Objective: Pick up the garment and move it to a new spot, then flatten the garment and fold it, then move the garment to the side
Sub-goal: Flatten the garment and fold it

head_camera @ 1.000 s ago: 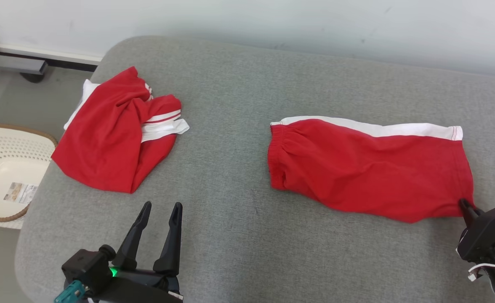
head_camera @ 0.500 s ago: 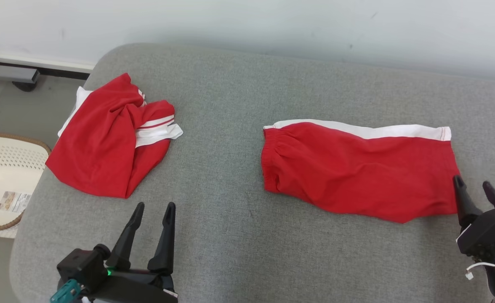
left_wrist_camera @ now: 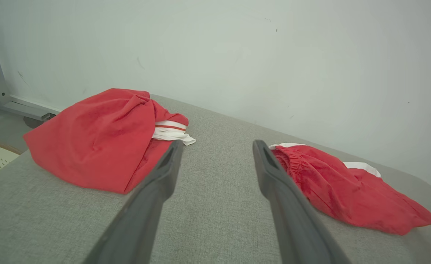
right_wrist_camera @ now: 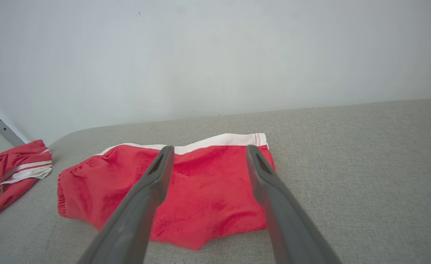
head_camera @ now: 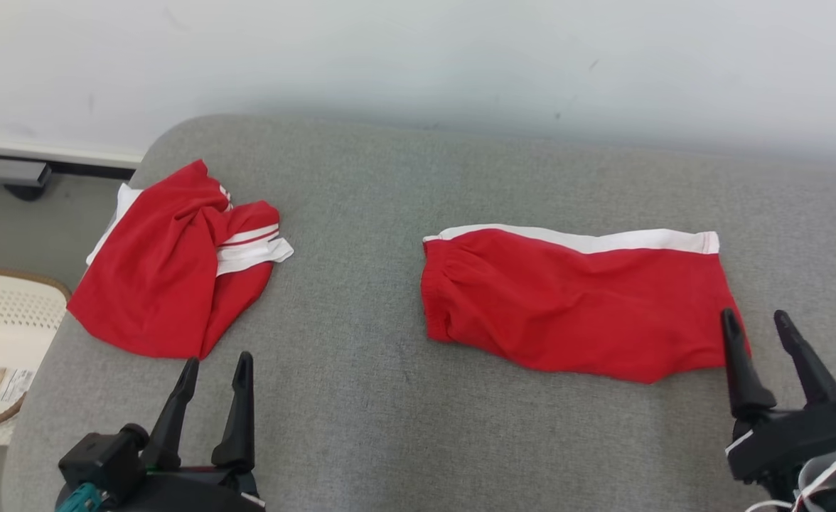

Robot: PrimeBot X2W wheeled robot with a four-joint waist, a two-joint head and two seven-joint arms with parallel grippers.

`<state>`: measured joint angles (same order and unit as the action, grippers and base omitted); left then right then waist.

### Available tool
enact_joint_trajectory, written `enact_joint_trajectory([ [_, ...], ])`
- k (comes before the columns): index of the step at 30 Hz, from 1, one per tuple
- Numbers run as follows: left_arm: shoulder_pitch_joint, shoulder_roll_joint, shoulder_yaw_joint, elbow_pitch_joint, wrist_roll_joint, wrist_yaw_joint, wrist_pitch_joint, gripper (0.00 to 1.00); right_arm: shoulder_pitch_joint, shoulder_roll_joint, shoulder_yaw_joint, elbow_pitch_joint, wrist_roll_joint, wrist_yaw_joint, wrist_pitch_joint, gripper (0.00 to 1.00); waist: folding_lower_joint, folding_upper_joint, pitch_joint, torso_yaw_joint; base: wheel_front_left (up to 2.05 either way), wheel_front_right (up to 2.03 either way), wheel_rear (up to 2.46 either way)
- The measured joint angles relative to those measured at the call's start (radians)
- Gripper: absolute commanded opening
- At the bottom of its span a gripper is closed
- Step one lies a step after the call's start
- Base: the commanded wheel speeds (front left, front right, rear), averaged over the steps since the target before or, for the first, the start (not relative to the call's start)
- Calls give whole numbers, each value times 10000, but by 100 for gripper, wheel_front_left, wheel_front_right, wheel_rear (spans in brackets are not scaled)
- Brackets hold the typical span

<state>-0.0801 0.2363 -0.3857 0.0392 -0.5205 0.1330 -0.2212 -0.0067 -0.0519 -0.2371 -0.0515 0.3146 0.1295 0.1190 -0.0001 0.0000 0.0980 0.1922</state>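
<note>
Grey padded surface (head_camera: pixel 404 427) being backed by a pale wall | folded red garment (head_camera: pixel 574 306) being shown lying lengthwise left to right, its right end just ahead of the right gripper (head_camera: pixel 752 314) | those jaws being held apart, empty | left gripper (head_camera: pixel 219 358) likewise being held apart and empty, farther off beside a crumpled red garment (head_camera: pixel 169 284)

The left gripper (head_camera: pixel 218 360) rises from the lower left of the head view, its two long dark fingers parted and leaning slightly rightward. The right gripper (head_camera: pixel 753 314) rises from the lower right, with its fingers spread about as wide and leaning slightly leftward. Each wrist view confirms it: that gripper's own fingers stand well apart.
</note>
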Motion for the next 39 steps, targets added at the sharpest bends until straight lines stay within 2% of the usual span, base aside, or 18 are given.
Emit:
enact_joint_trajectory([
  [13,323,418,-75,153,23,176,552,100,1642,19,602,-468,-46,0,-1175,100,-1,0,-627,-164,0,0,0],
  [24,569,568,-61,240,-153,98,602,100,2600,27,690,161,466,0,-2067,100,0,0,-952,-259,0,0,0],
  [39,800,696,-23,359,-299,71,428,100,2674,25,1055,380,525,0,-2163,100,1,-1,-1084,-493,0,0,0],
])
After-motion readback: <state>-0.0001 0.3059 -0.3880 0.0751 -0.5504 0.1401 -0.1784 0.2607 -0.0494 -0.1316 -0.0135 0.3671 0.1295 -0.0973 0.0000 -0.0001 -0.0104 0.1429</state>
